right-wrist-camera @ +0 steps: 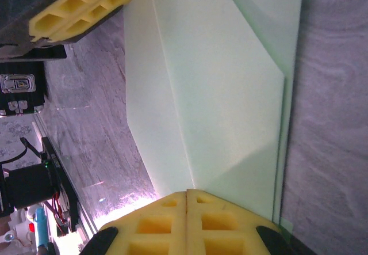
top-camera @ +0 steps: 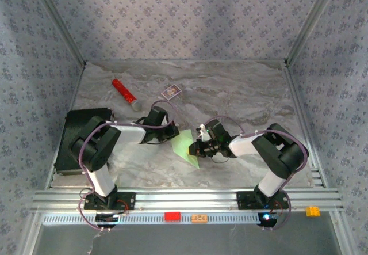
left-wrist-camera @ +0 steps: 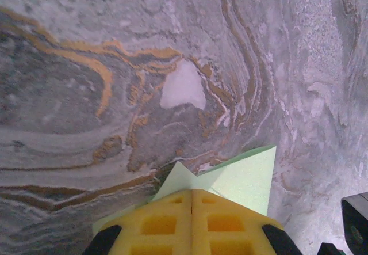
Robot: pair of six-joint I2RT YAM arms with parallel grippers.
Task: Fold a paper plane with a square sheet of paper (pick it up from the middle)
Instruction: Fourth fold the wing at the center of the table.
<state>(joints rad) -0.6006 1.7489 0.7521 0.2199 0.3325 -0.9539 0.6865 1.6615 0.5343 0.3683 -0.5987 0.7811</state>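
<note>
Nearest, in the lower middle of the top view: right gripper (top-camera: 198,147), jaws nearly shut, tips down on the paper (top-camera: 187,145). Cannot tell whether pinching an edge or only pressing.

Lies flat on the table (top-camera: 241,88) between both grippers, already well past a plain square. Shows a pointed outline, diagonal flaps and long creases in the right wrist view.

Just beyond, at the paper's upper left end: left gripper (top-camera: 171,132), shut, tips on the sheet. Here cannot tell pinch from press.

Looks to sit partway through: early folds made, but no slim dart with a centre ridge yet. Probably leaves further lengthwise folds and the wings.

Farther back, toward the upper left: box (top-camera: 171,92) and cylinder (top-camera: 123,92), well apart from the work.
</note>
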